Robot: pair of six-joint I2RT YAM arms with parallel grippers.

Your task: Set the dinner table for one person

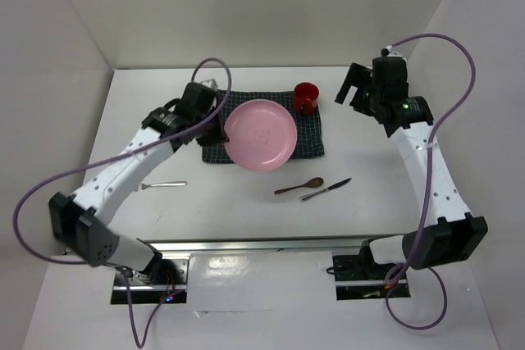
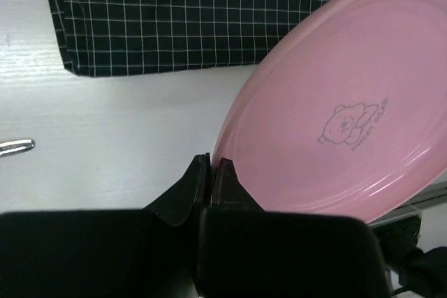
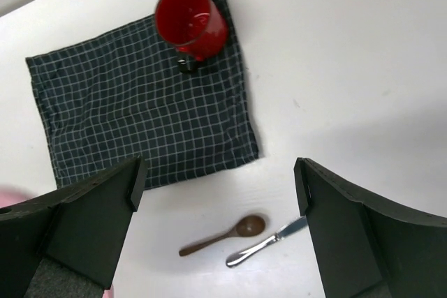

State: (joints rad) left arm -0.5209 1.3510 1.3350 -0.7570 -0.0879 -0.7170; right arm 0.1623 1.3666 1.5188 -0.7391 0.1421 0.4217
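Spanning the view, your dinner table (image 1: 369,161) carries a checked placemat (image 1: 308,141), red mug (image 1: 305,97) on its far right corner. Left claw (image 2: 211,165) is pinched on the rim of the pink plate (image 1: 260,135), which is tilted over the mat. Right claw (image 3: 218,176) gapes wide, holding nothing, right of the mug. Spoon (image 1: 299,186) and knife (image 1: 326,189) lie nearer the front; fork (image 1: 164,184) to the left.

The left arm (image 1: 123,171) leaves its base at the near edge of the dinner table (image 1: 246,211), folds at an elbow out by the near-left corner, and its forearm runs diagonally toward the middle of the far edge. The left gripper (image 2: 211,164) has its jaws pressed almost together, pinching the rim of the pink plate (image 2: 349,116). The right arm (image 1: 431,170) mirrors it, with its elbow by the near-right corner and its forearm reaching toward the far-right corner. The right gripper (image 1: 349,86) hangs above the table, fingers (image 3: 91,221) spread wide apart and pointing downward
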